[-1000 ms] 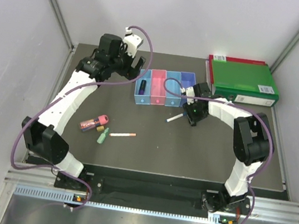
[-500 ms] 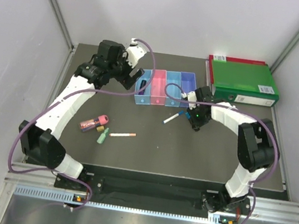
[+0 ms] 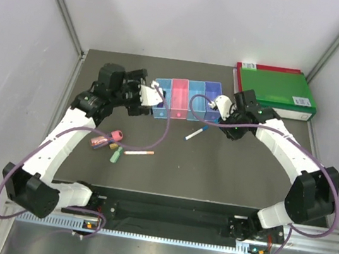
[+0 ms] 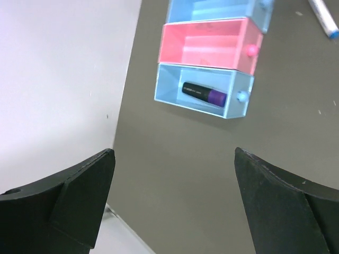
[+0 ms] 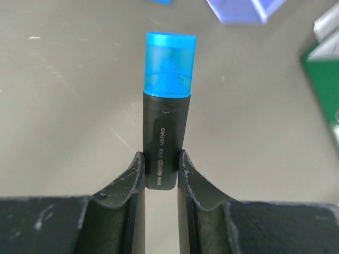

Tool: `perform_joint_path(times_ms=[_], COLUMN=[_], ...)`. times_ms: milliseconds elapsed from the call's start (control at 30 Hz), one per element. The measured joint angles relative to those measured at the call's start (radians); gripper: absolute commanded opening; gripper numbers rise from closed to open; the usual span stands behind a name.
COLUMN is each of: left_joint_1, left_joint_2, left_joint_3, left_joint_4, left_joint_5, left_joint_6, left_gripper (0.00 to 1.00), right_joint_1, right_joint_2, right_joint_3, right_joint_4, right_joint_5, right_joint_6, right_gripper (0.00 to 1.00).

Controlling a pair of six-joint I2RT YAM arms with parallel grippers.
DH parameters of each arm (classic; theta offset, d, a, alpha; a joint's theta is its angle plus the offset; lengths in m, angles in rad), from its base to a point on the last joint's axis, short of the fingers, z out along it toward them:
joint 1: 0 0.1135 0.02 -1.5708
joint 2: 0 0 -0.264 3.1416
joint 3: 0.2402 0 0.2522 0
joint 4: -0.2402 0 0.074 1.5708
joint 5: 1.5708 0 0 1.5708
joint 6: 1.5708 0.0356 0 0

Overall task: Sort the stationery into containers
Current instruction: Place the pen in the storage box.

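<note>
- The dark blue highlighter [image 5: 165, 127] is a stubby marker with a near-black barrel, small print down its side and a translucent bright-blue cap.
- My right gripper [image 5: 160, 164] has pinched it by the lower barrel. The jaws are closed tight on both sides, and the cap points away from the wrist.
- It hangs over bare table [image 3: 215, 166]. In the right wrist view a corner of the purple-blue box [image 5: 238, 10] is just ahead and the green binder [image 5: 323, 69] is off to one side.
- From above, the right arm reaches in from its base and folds back toward the right end of the containers [image 3: 186, 99].
- The left gripper [image 4: 174, 152] is spread wide with nothing between its fingers [image 4: 79, 196]. It looks down at the left end of the row.
- The end light blue box [image 4: 238, 108] holds a purple-black highlighter [image 4: 204, 93] lying flat. The pink box [image 4: 206, 47] sits next to it.
- A white pen with a blue end [image 3: 195, 133] lies just in front of the row.
- The pink highlighter [image 3: 109, 138], green highlighter [image 3: 116, 153] and white pen with a pink end [image 3: 139, 153] lie close together nearer the left arm.
</note>
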Motion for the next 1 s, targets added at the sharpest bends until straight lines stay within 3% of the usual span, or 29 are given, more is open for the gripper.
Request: perform_joint_path(times_ms=[267,400,600,1000], left_joint_1=[-0.03,-0.08,-0.183,-0.395], left_joint_2=[-0.162,-0.216,-0.222,-0.009], left_joint_3=[-0.25,-0.371,-0.554,-0.51], left_joint_4=[0.093,0.239,0.473,0.766], left_joint_5=[0.196,0.234,0.199,-0.021], left_joint_6=[0.396,0.517,0.655,0.703], left_gripper=[0.99,0.99,0.99,0.99], right_joint_1=[0.0,0.0,0.01,0.064], right_joint_2=[0.0,0.03,0.103,0.141], right_joint_3=[0.219,0.301,0.408,0.507], right_joint_4=[-0.233,-0.341,-0.468,-0.499], right_joint_5=[-0.226,-0.325,-0.418,-0.472], right_joint_6=[-0.148,-0.175,-0.192,-0.162], right_gripper=[0.01,0.01,0.02,0.02])
